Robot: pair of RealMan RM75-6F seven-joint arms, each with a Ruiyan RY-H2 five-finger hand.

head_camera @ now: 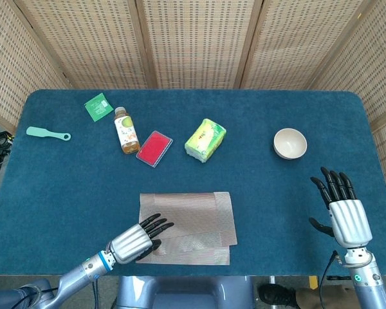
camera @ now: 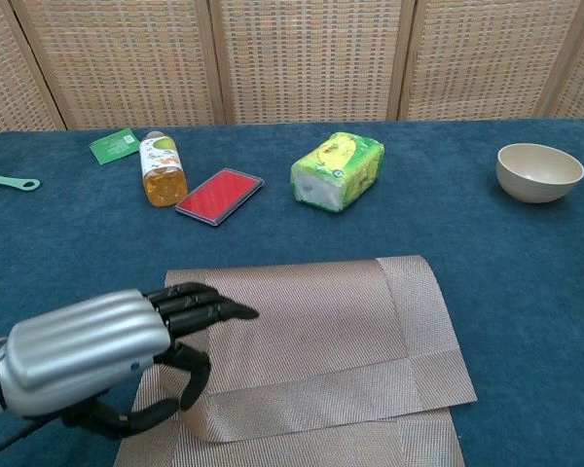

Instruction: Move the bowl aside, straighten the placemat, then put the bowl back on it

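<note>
The brownish woven placemat [head_camera: 193, 215] [camera: 321, 331] lies near the table's front edge, partly folded over itself, with a doubled layer on its left and front. My left hand [head_camera: 136, 237] [camera: 107, 350] is on the mat's left edge; its fingers lie over the folded layer and the thumb curls at the raised front-left corner, pinching it. The cream bowl [head_camera: 289, 143] [camera: 539, 171] stands empty on the blue cloth at the far right, off the mat. My right hand [head_camera: 344, 212] hovers near the front right with fingers spread, holding nothing, short of the bowl.
Across the back of the table lie a mint spoon [head_camera: 47, 134], a green packet [head_camera: 98, 106], a juice bottle [head_camera: 125, 131] on its side, a red case [head_camera: 154, 149] and a yellow-green tissue pack [head_camera: 205, 140]. Wicker screens stand behind.
</note>
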